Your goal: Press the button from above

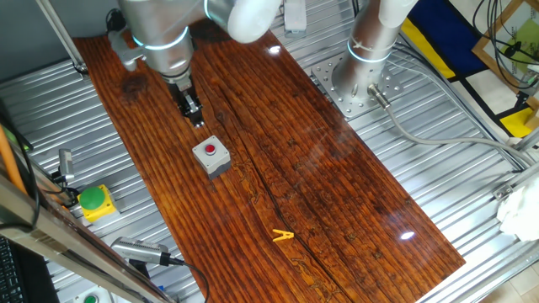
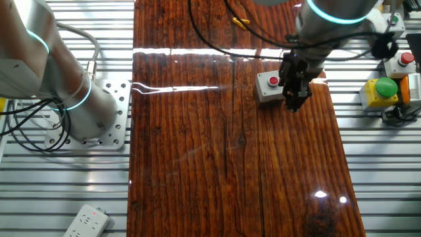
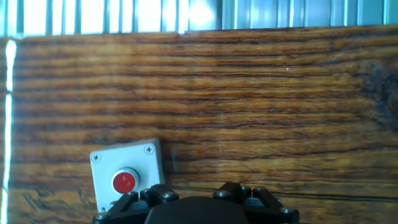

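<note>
The button (image 1: 210, 151) is a small round red push-button in a grey square box (image 1: 211, 160) on the wooden table top. It also shows in the other fixed view (image 2: 273, 81) and at the lower left of the hand view (image 3: 124, 181). My gripper (image 1: 198, 120) hangs above the wood just beyond the box, up and left of it in one fixed view, and beside the box in the other fixed view (image 2: 296, 104). It is not over the button. The hand view shows the fingers are open.
A green round button on a yellow box (image 1: 94, 201) sits off the wood at the left, also in the other fixed view (image 2: 381, 90). Another red button box (image 2: 402, 62) stands beside it. A yellow clip (image 1: 283, 236) lies on the wood. The arm's base (image 1: 364, 80) is bolted at the far side.
</note>
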You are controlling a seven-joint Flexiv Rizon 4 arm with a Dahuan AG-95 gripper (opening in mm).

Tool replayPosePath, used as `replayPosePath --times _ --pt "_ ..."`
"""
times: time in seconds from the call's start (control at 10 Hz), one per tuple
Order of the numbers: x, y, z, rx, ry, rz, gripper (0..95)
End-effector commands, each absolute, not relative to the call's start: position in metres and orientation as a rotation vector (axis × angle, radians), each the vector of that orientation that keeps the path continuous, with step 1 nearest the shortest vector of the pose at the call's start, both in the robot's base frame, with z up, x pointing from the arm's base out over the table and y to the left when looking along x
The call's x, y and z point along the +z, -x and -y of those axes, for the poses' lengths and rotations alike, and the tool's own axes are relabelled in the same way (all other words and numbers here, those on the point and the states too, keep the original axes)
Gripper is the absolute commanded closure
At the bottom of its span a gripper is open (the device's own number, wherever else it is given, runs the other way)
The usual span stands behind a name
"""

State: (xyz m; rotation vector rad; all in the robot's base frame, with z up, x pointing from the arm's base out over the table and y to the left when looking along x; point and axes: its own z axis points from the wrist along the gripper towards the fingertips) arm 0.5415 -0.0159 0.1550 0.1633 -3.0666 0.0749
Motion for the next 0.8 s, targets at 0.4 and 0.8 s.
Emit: replayPosePath --times 0.4,0.8 --pt "0.1684 -0.5369 0.0158 0.032 -0.073 3.056 38.0" --pt "0.1684 -0.5369 0.0158 0.068 -0.057 3.074 38.0"
